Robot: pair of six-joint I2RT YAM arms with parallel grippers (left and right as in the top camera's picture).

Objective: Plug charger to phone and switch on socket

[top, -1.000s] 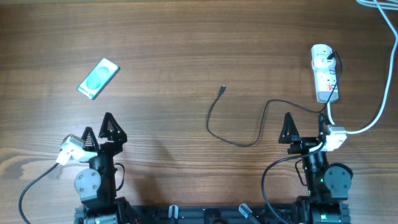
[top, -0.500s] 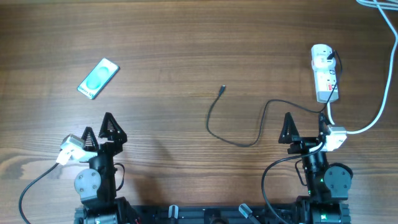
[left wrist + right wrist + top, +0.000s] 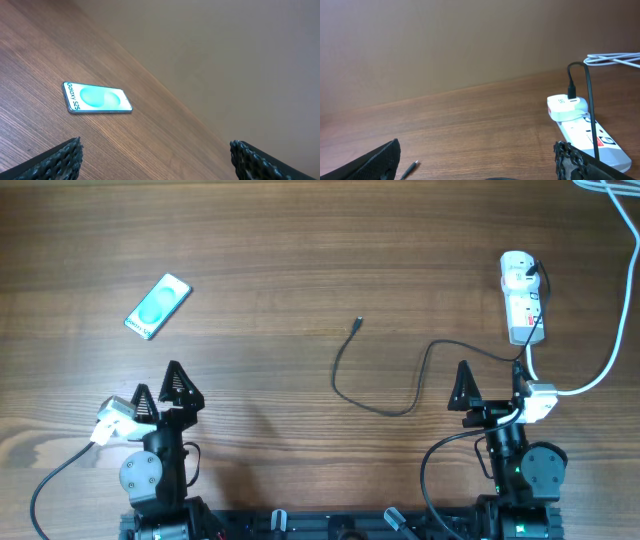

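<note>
Wooden table (image 3: 300,240) carries every item; neither arm touches any of them. Left gripper (image 3: 158,380) stands with jaws wide apart and empty, the phone (image 3: 158,306) lying flat ahead of it. Right gripper (image 3: 492,385) is likewise spread and empty, with the socket (image 3: 521,310) ahead to its right and the charger (image 3: 385,408) trailing leftward, its plug tip (image 3: 358,325) ahead-left.
</note>
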